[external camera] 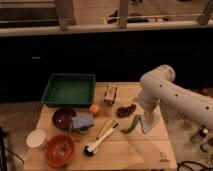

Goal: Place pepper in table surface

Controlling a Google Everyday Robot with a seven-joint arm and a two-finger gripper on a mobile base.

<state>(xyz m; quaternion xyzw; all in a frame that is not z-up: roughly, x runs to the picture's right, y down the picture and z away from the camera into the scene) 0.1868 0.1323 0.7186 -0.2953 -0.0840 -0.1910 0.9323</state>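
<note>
Gripper (148, 121) hangs low at the R side of the worktop (136, 151), pointing down off the white arm (167, 95) that bends in from the right. Its tip is at or just above a pale grey cloth on the worktop; can't tell which. Whether it's open or closed, can't tell: it reads as one yellowish-tan piece. Whether it has hold of anything is also unclear.

Pepper (131, 124) lies flat on the worktop just L of the gripper. Its upper end is by the grey cloth's edge; touching the gripper tip or apart from it, can't tell. Long axis is diagonal, from near-left up to far-right, w/ a slight curve. Which end is the stem, can't tell.

Around it:
- dark berry cluster (126, 110) just behind the pepper
- brush (100, 140) to its L, on roughly the same diagonal, dark head at the near end
- small rack (110, 93) further back, near the far edge

L half is crowded:
- green tray (70, 90) at the back-left corner
- dark bowl (63, 118), w/ a grey-blue pad (83, 122) beside it
- orange fruit (94, 109)
- white cup (36, 139)
- red bowl (60, 150) at the front

Open room: bare wood in front of pepper & cloth, out to the near-right corner, where a small dark mark (162, 159) sits. The worktop's R edge is close beyond the gripper, the front edge further off.
</note>
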